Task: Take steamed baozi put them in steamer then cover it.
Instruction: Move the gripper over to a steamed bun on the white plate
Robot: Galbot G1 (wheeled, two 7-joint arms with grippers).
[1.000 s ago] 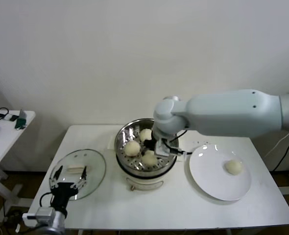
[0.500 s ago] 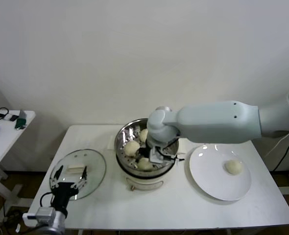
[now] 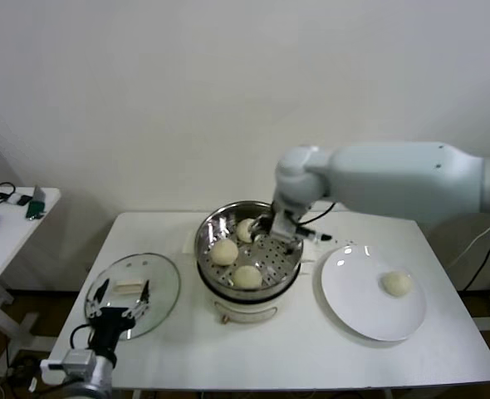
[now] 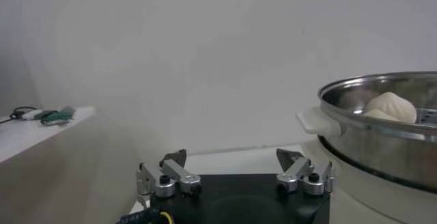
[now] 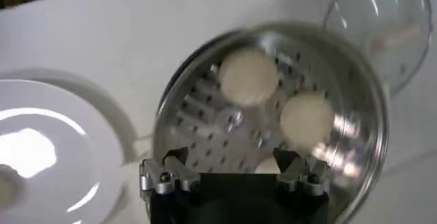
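Observation:
The steamer (image 3: 205,253) stands mid-table and holds three baozi (image 3: 247,276) on its perforated tray; they also show in the right wrist view (image 5: 248,75). A fourth baozi (image 3: 396,283) lies on the white plate (image 3: 353,299) to the right. My right gripper (image 3: 285,229) hovers open and empty over the steamer's far right rim; in its wrist view (image 5: 232,162) the jaws stand wide apart. The glass cover (image 3: 158,278) lies flat on the table at the left. My left gripper (image 3: 120,312) is parked open at the cover's near edge, also seen in the left wrist view (image 4: 232,164).
A small side table (image 3: 4,224) with cables stands at the far left. The steamer's wall (image 4: 382,150) shows close on one side of the left wrist view. The white wall is behind the table.
My right gripper has lifted out of the steamer and moved back and right, leaving the third baozi on the tray. The left arm has not moved.

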